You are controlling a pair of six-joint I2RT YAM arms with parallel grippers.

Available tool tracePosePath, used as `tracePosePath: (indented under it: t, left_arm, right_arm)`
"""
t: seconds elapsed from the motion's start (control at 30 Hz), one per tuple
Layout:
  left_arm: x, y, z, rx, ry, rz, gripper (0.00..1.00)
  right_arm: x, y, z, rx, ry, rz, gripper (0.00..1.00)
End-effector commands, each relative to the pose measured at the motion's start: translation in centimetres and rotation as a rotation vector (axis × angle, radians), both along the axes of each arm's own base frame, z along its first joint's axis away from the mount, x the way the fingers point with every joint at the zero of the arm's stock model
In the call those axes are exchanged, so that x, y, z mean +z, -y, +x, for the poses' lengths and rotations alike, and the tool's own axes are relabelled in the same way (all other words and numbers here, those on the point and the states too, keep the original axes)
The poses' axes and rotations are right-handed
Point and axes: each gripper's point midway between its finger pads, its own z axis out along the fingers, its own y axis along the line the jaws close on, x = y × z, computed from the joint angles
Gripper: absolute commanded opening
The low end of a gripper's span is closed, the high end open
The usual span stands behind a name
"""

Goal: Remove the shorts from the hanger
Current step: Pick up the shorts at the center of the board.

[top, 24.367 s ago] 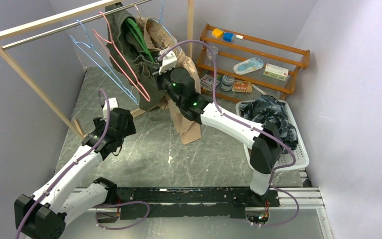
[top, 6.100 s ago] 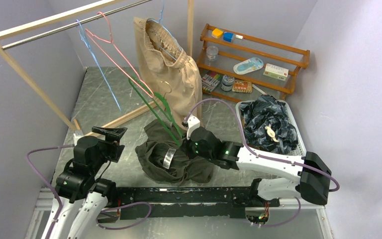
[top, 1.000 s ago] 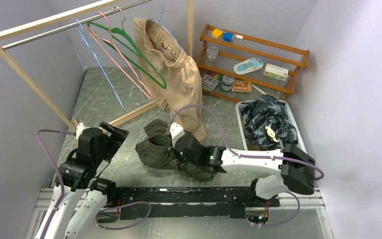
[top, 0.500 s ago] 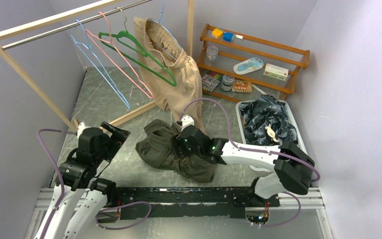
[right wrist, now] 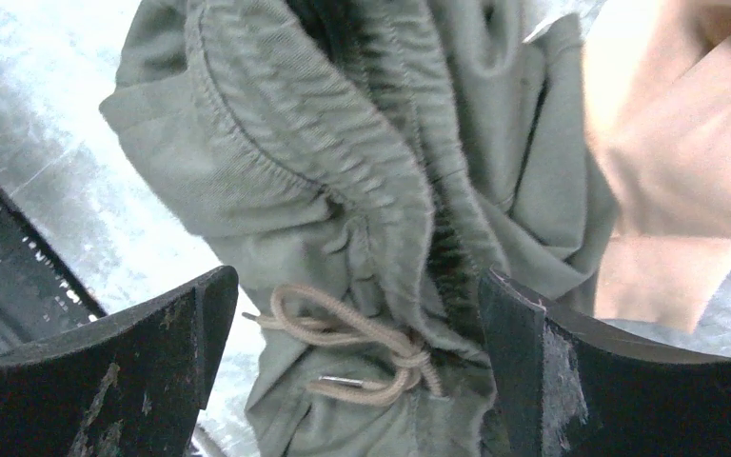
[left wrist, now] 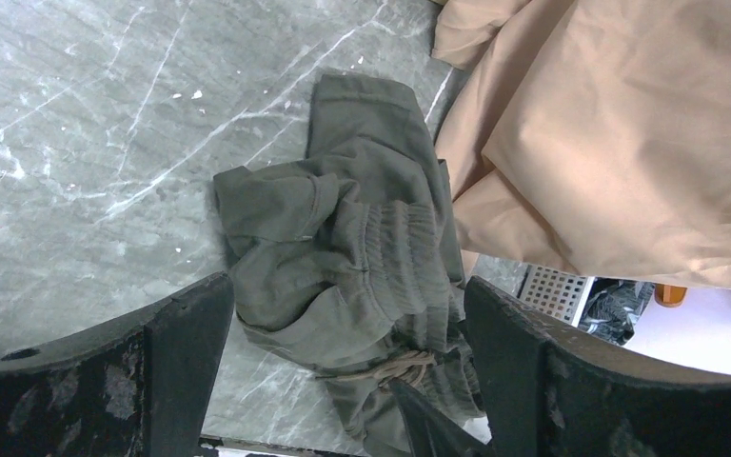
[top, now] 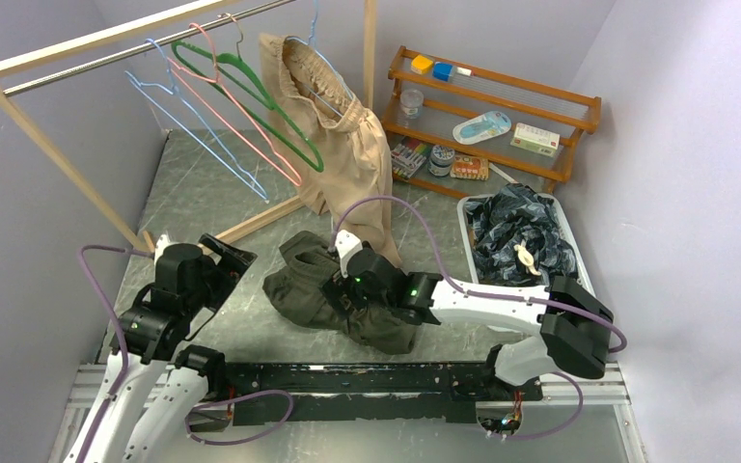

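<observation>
Cloth shorts, three pairs visible:
- one olive green pair (top: pixel 311 289)
- one light beige pair (top: pixel 347 145)
- one dark navy patterned pair (top: pixel 516 231)

Hangers, four:
- two pale blue wire hangers (top: pixel 256 193) (top: pixel 315 24)
- one pink wire hanger (top: pixel 294 177)
- one green hanger (top: pixel 315 164)

Also:
- one white perforated plastic basket (top: pixel 589 309)
- one wooden garment rack (top: pixel 58 154)
- one wooden slatted shelf unit (top: pixel 540 92)

Olive shorts (top: pixel 294 289): crumpled heap on the table (top: pixel 203 193), lower centre.
Right gripper (top: pixel 336 287): low over the heap's right part.
Left gripper (top: pixel 230 258): lower left, apart from the heap.
Beige shorts (top: pixel 347 154): hanging on the clothes rack (top: pixel 58 157), upper centre.
Dark shorts (top: pixel 521 231): piled in the white basket (top: pixel 464 217), right.
</observation>
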Motion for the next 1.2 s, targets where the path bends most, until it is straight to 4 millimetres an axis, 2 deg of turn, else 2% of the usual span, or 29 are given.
tracePosePath:
  t: [0.0,0.1,0.17,0.33,0.43,0.5,0.6,0.63,0.77,0.83,0.9,0.97,1.07,1.17]
  left_arm:
    - [-0.1,0.7,0.2,-0.033,0.012,-0.014,0.94]
    - [-0.1,0.5,0.0,-0.029,0.008,-0.007,0.94]
    - [-0.1,0.4,-0.1,-0.027,0.012,-0.004,0.94]
    - [-0.2,1.0,0.0,-0.061,0.017,-0.019,0.94]
    - [-0.5,1.5,0.0,-0.082,0.002,-0.027,0.94]
    - [-0.6,1.5,0.0,-0.088,-0.006,-0.023,0.94]
    - [-0.7,1.4,-0.1,-0.092,-0.014,-0.011,0.95]
    - [-0.7,1.4,-0.2,-0.09,-0.013,-0.008,0.95]
    - [-0.9,1.3,-0.2,-0.08,-0.004,-0.015,0.95]
    - [-0.8,1.4,-0.1,-0.084,0.002,-0.023,0.95]
    - [-0.8,1.5,-0.1,-0.087,-0.002,-0.022,0.95]
    - [-1.0,1.3,-0.2,-0.084,-0.011,-0.01,0.95]
    - [-1.2,1.0,-0.2,-0.075,-0.019,0.001,0.95]
    - [-1.2,0.9,-0.2,-0.068,-0.025,0.005,0.95]
  right_arm:
    - [1.5,0.3,1.8,-0.024,0.124,0.026,1.0]
    - [1.0,0.4,2.3,-0.04,0.129,0.01,1.0]
    - [0.0,0.3,2.4,-0.031,0.096,-0.005,1.0]
    - [-4.1,-1.2,0.6,0.073,-0.06,-0.058,1.0]
    - [-6.8,-0.8,-0.3,0.053,-0.13,-0.076,1.0]
    - [-8.6,0.1,-0.3,-0.001,-0.158,-0.102,1.0]
    - [-10.6,3.1,0.7,-0.25,-0.18,-0.238,1.0]
    - [-11.6,4.3,0.2,-0.29,-0.189,-0.289,1.0]
    - [-14.1,5.8,-1.5,-0.372,-0.23,-0.305,1.0]
    - [-14.6,7.0,-1.8,-0.455,-0.237,-0.33,1.0]
    - [-14.3,7.3,-1.9,-0.481,-0.192,-0.339,0.96]
    - [-13.0,7.1,-1.7,-0.484,-0.128,-0.319,0.83]
    - [-11.0,6.1,-1.3,-0.455,-0.066,-0.238,0.5]
    - [-9.1,4.3,-1.5,-0.362,-0.066,-0.143,0.33]
